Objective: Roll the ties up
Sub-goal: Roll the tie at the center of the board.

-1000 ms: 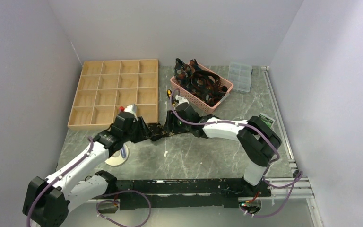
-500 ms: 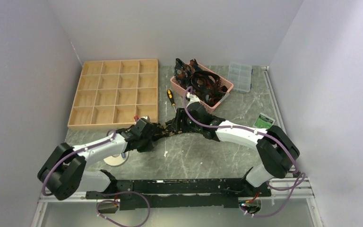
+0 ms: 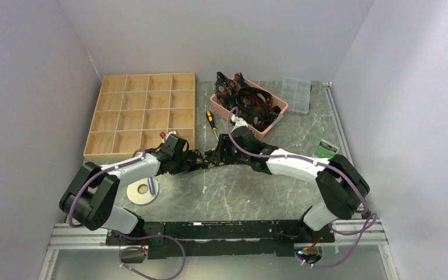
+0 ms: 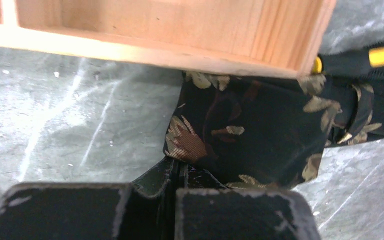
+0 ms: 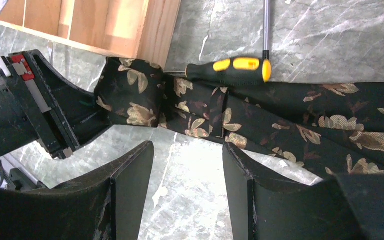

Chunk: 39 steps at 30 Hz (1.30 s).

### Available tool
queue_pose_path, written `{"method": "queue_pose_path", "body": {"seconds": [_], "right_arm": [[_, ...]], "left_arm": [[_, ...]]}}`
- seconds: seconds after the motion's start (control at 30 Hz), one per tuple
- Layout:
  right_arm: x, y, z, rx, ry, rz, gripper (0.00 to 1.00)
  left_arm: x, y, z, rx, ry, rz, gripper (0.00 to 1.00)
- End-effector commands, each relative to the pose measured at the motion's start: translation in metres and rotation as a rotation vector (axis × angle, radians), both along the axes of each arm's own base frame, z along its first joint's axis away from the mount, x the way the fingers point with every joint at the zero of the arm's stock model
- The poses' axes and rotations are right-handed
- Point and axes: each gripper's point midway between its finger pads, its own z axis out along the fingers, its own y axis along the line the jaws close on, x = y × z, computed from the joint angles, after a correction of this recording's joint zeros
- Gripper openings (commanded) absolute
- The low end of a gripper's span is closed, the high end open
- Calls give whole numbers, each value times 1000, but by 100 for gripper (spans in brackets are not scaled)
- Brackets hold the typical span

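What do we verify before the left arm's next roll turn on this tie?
1. Left gripper shut on the tie, at its folded end: ok.
2. Right gripper open: ok; touching the fabric: cannot tell.
3. Screwdriver clear of the tie: not ok, its handle lies against the tie's edge.
4. Clearance from the wooden tray: not ok, the folded end sits at its corner.
5. Tie flat past the fold: not ok, creased.

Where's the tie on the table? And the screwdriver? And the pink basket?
tie point(image 5: 280, 125), right wrist view, on its leaf-patterned cloth.
screwdriver point(image 5: 240, 65), right wrist view, on its yellow-and-black handle.
pink basket point(image 3: 275, 116), top view, on its near side wall.
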Motion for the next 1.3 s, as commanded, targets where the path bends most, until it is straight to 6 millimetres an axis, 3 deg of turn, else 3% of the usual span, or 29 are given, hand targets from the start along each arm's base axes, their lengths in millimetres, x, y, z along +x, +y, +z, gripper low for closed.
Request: {"method": "queue_pose_path", "body": {"seconds": [0.0, 0.1, 0.23, 0.37, 0.43, 0.53, 0.6, 0.73, 1.07, 1.27], "right_arm": [[2, 3, 4, 26, -14, 6, 57], [4, 5, 6, 29, -19, 7, 57], [3, 9, 6, 44, -13, 21, 57], [2, 13, 7, 59, -6, 24, 56], [2, 13, 7, 59, -5, 21, 56], [3, 12, 7, 54, -5, 19, 56], [3, 12, 8, 52, -6, 15, 56], [3, 12, 8, 51, -4, 14, 56], [2, 14, 3, 57, 5, 22, 56], [-4, 20, 3, 69, 12, 62, 56]], "left_arm": [[1, 16, 3, 25, -12, 42, 3], [-17, 18, 10, -21, -24, 19, 3], [-35, 0, 35, -140, -78, -65, 3], [-38, -26, 56, -258, -146, -120, 3], [-34, -37, 57, -284, -141, -136, 3], [-32, -46, 43, -258, -100, -153, 3], [-32, -45, 26, -217, -52, -135, 3], [-27, -20, 3, -80, -21, -19, 3], [3, 8, -6, 31, -53, 87, 3], [7, 9, -5, 26, -64, 79, 3]]}}
